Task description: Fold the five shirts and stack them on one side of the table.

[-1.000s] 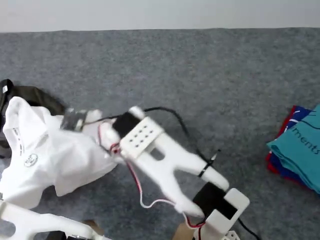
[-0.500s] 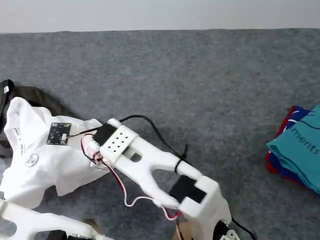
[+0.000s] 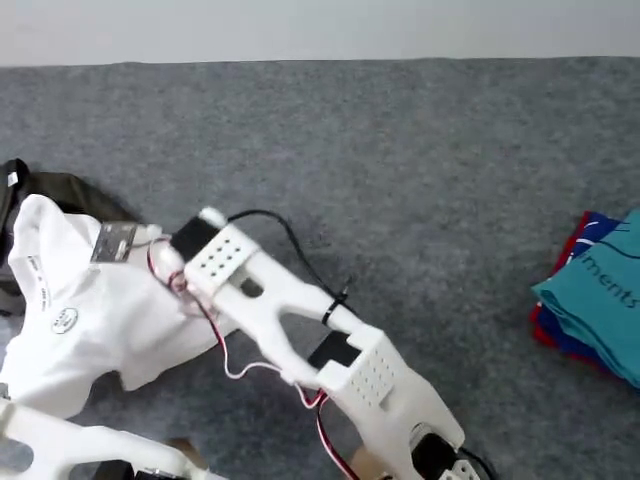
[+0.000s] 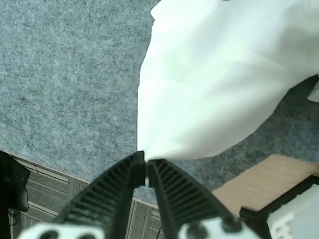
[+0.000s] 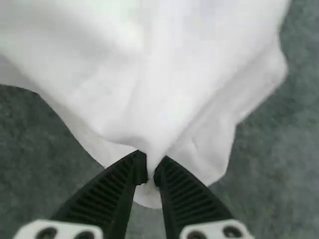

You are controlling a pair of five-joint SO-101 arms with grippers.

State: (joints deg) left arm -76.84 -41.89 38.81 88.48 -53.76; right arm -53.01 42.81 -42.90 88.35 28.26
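While the high view lays out the whole table, it keeps the actual grips hidden, so here goes view by view. From above, the white shirt (image 3: 85, 320) lies rumpled at the left end of the grey carpeted table (image 3: 420, 150), partly over a dark olive shirt (image 3: 65, 188) that peeks out behind it. Well apart at the far right edge sits a folded stack (image 3: 595, 300), teal on top with red and blue under it. The right arm (image 3: 300, 320) stretches from the near edge across to the white shirt, and its wrist sits over the cloth, so the fingertips are covered from up there. A bit of the left arm (image 3: 70, 440) shows at the near left corner, just beside the shirt's lower edge. The left wrist view fills in the grip: the left gripper (image 4: 146, 162) has its jaws squeezed together on the very edge of the white shirt, which spreads away from it over the carpet. That view also catches the table's edge, a wood-plank floor (image 4: 52, 186) below it and a pale wooden board (image 4: 259, 181) off to one side. The right wrist view gives the other pinch: the right gripper (image 5: 149, 168) is clamped on a bunched fold of the same white fabric, with grey carpet on both sides of the cloth.
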